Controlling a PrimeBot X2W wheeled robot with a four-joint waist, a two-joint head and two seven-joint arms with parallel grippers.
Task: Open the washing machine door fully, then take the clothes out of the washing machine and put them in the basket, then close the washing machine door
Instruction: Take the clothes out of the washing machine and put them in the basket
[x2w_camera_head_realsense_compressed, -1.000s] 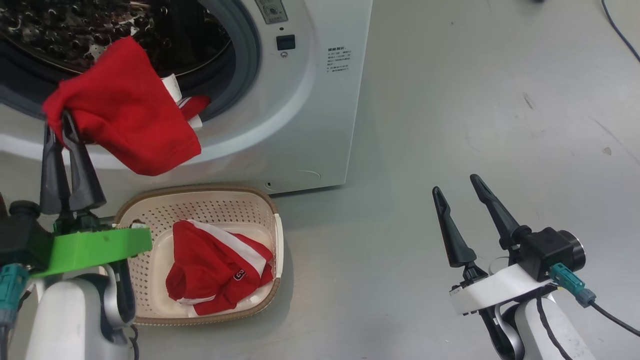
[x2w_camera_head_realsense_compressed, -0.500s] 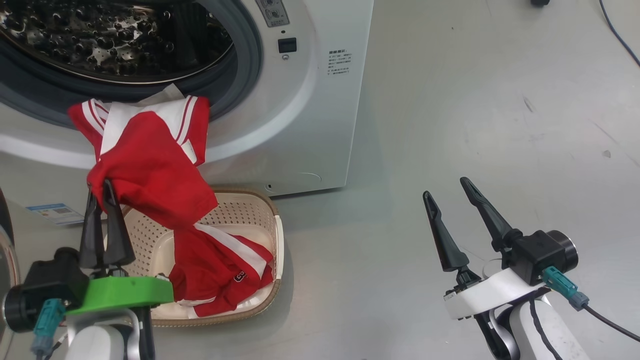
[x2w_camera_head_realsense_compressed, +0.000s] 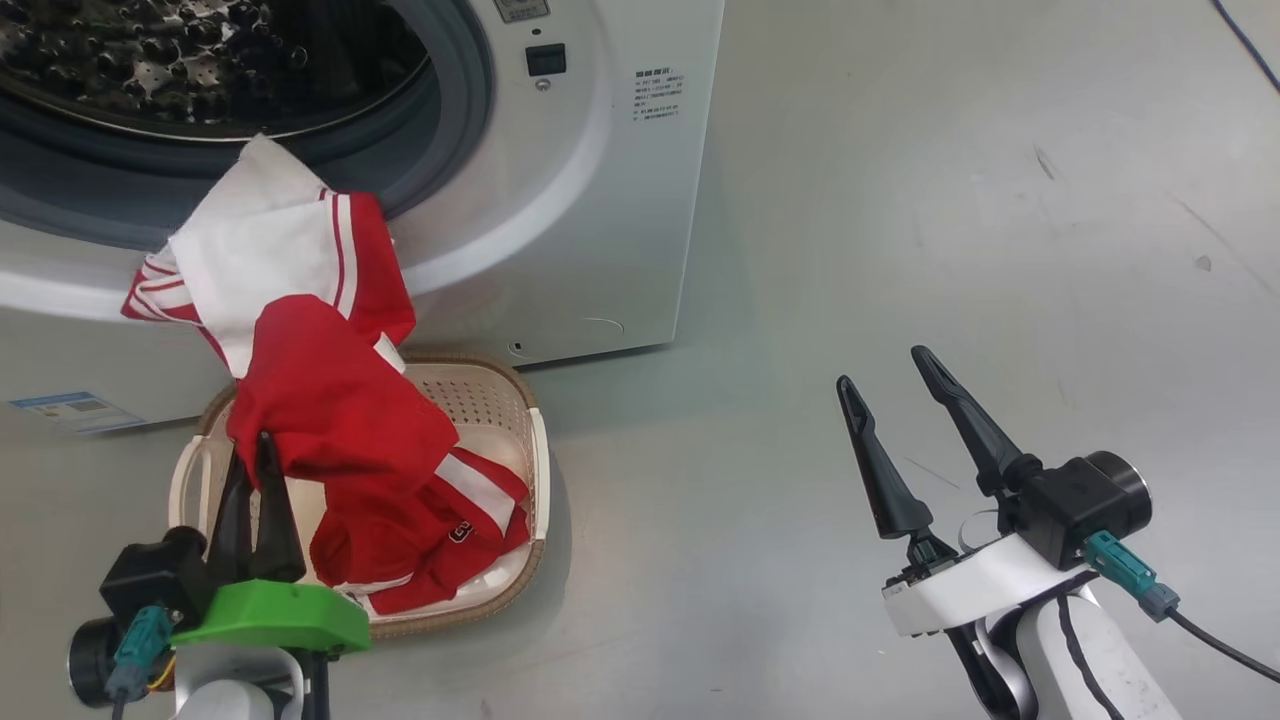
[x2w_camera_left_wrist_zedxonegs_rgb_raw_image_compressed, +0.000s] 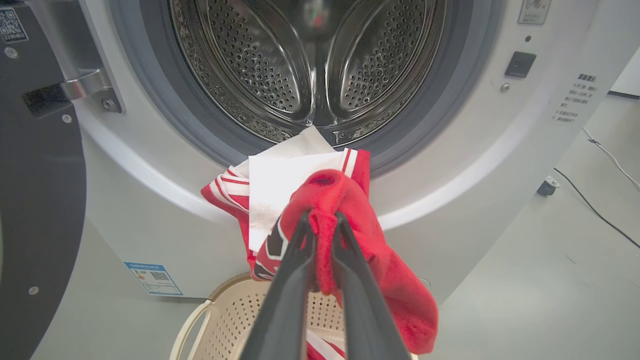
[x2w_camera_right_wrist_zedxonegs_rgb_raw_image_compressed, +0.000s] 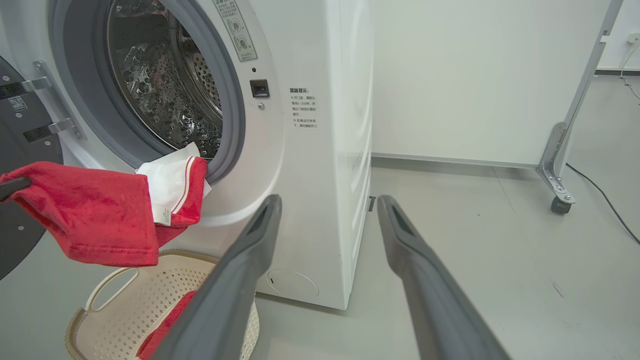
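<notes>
My left gripper (x2w_camera_head_realsense_compressed: 250, 440) is shut on a red jersey (x2w_camera_head_realsense_compressed: 330, 400) of the clothes, just above the cream basket (x2w_camera_head_realsense_compressed: 535, 440). The left wrist view shows its fingers pinching a red fold (x2w_camera_left_wrist_zedxonegs_rgb_raw_image_compressed: 350, 210) of that jersey. The jersey's white part still drapes over the lower lip of the washing machine (x2w_camera_head_realsense_compressed: 560, 200) opening. A second red garment with a white stripe (x2w_camera_head_realsense_compressed: 420, 540) lies in the basket. The washing machine door (x2w_camera_left_wrist_zedxonegs_rgb_raw_image_compressed: 35, 200) stands swung open at the left. My right gripper (x2w_camera_head_realsense_compressed: 882, 366) hangs open over the floor, right of the machine, holding nothing.
The basket stands on the grey floor against the machine's front, under the drum (x2w_camera_left_wrist_zedxonegs_rgb_raw_image_compressed: 310, 65). A blue label sticker (x2w_camera_head_realsense_compressed: 70, 410) is low on the washer. A wheeled frame leg (x2w_camera_right_wrist_zedxonegs_rgb_raw_image_compressed: 555, 175) and a cable (x2w_camera_right_wrist_zedxonegs_rgb_raw_image_compressed: 605, 200) lie at the right; bare floor surrounds my right gripper.
My left gripper has drawn the red jersey out of the drum and down towards the basket. The head camera has shifted. The right arm has barely moved.
</notes>
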